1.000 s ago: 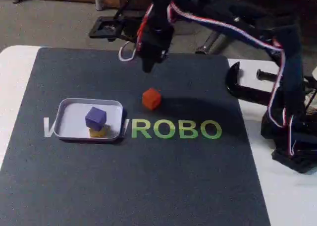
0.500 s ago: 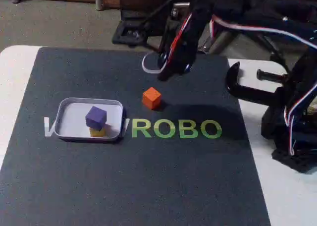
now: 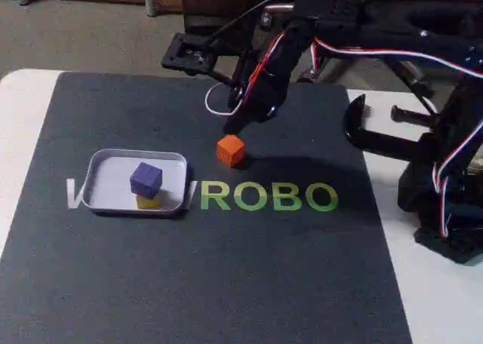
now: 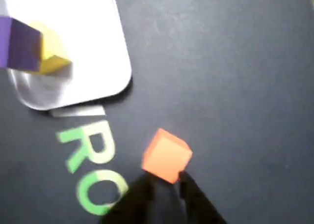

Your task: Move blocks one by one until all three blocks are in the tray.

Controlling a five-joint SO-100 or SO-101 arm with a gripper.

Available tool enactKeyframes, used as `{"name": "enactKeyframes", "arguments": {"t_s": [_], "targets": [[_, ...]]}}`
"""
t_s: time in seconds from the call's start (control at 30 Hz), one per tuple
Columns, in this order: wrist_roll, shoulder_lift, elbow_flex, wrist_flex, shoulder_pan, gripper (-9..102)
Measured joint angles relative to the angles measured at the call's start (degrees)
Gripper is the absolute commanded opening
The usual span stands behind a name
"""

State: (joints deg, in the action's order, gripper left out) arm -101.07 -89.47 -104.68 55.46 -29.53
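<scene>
Two done: purple block (image 3: pixel 146 178) sits on the yellow block (image 3: pixel 150 201) in the white tray (image 3: pixel 102 197), left in the fixed view. Orange block (image 3: pixel 231 149) lies on the dark mat (image 3: pixel 226 268), right of the tray. Your gripper (image 4: pixel 166 182) hangs just behind it, fingers nearly together and empty; spread them wider, straddle the cube's flat faces, then descend

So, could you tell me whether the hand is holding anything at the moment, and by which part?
Nothing is held. The hand hovers just behind the orange block, which sits free on the dark mat.
</scene>
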Motion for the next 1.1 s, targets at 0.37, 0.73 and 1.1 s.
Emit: {"name": "enactKeyframes", "arguments": {"t_s": [0.37,0.73,1.1], "targets": [[-4.1,-1.8,-8.8,-4.7,-3.5,14],[-4.3,-2.9,-11.9,-7.6,-3.2,25],[-1.0,-3.0,-11.9,-8.2,-2.5,25]]}}
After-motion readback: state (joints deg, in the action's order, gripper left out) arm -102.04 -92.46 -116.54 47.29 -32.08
